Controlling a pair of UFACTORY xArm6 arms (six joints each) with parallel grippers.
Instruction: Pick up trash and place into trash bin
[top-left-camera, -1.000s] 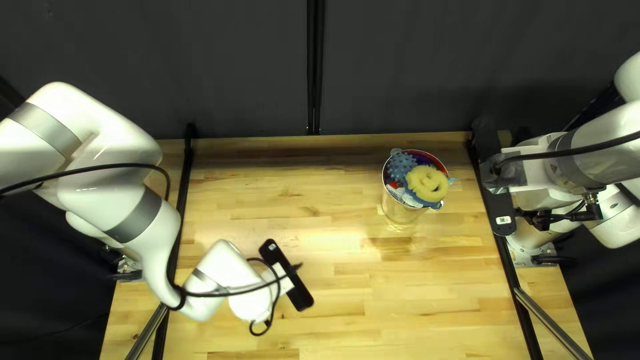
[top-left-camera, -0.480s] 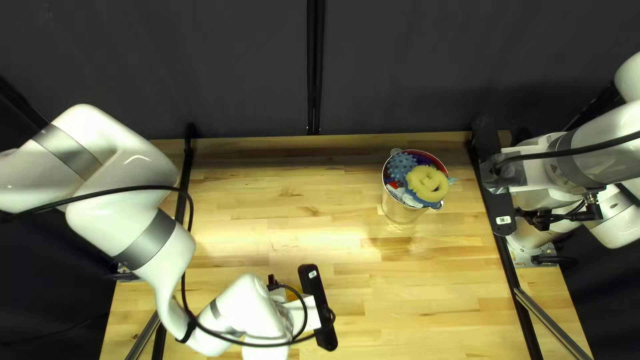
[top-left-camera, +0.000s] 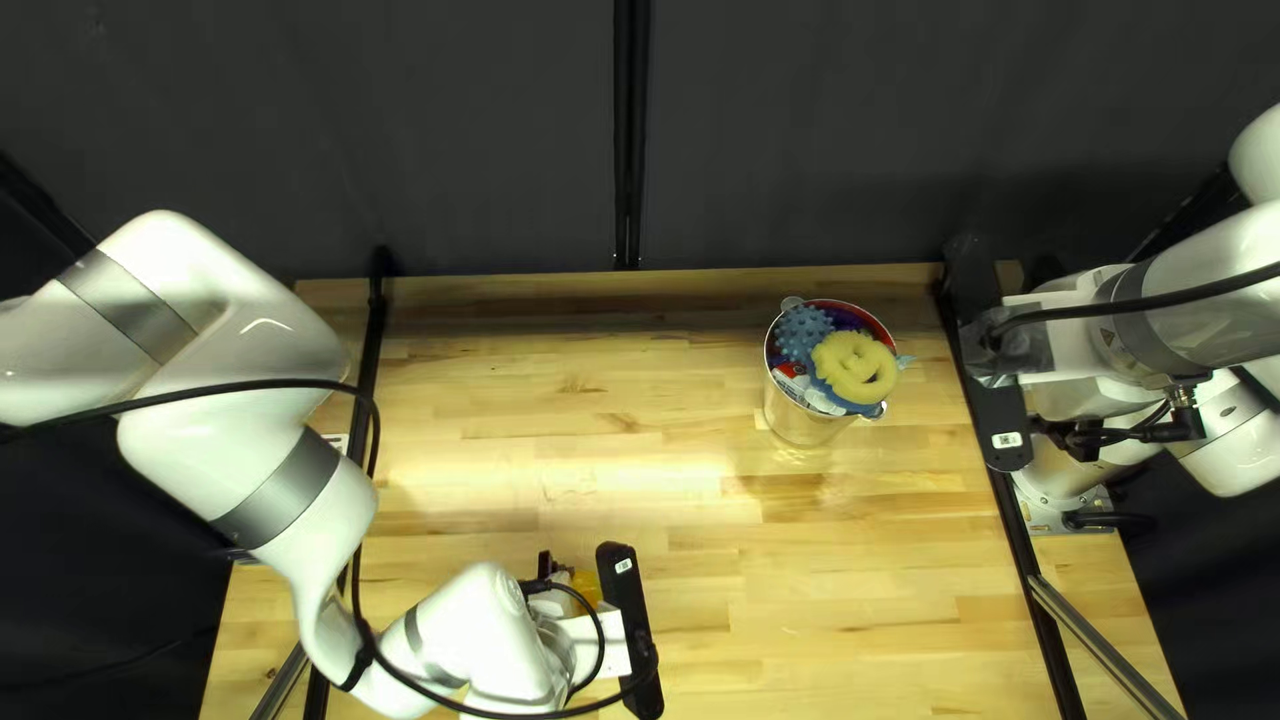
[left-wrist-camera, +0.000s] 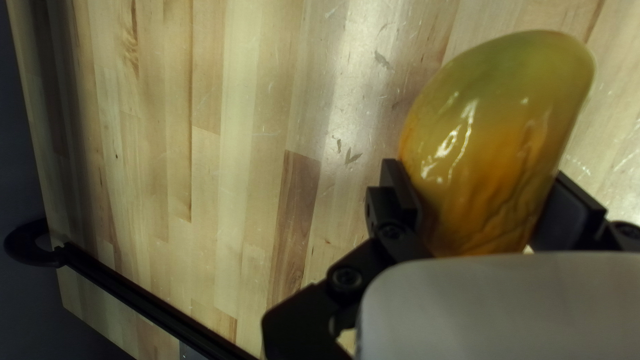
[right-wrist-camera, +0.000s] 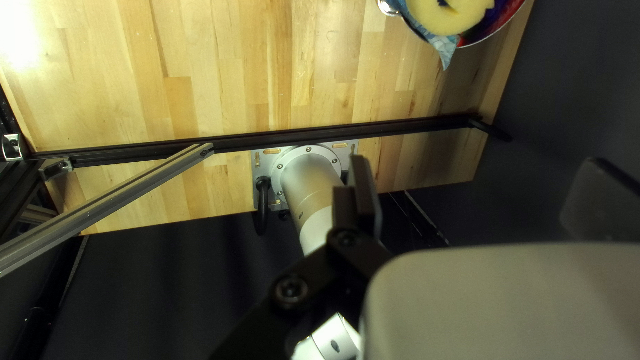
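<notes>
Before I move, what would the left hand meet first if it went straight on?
Likely the tabletop, touched first by the mango held in the left hand; I can't tell how near it is.

A robotics lab is suggested: a wooden desk (top-left-camera: 800, 574) is flanked by two robot arms, the left (top-left-camera: 254, 347) and the right (top-left-camera: 1187, 294), and is backed by a dark curtain (top-left-camera: 400, 134).

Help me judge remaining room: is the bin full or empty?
Looks full: a blue spiky item and yellow piece crowd the bin's rim.
</notes>
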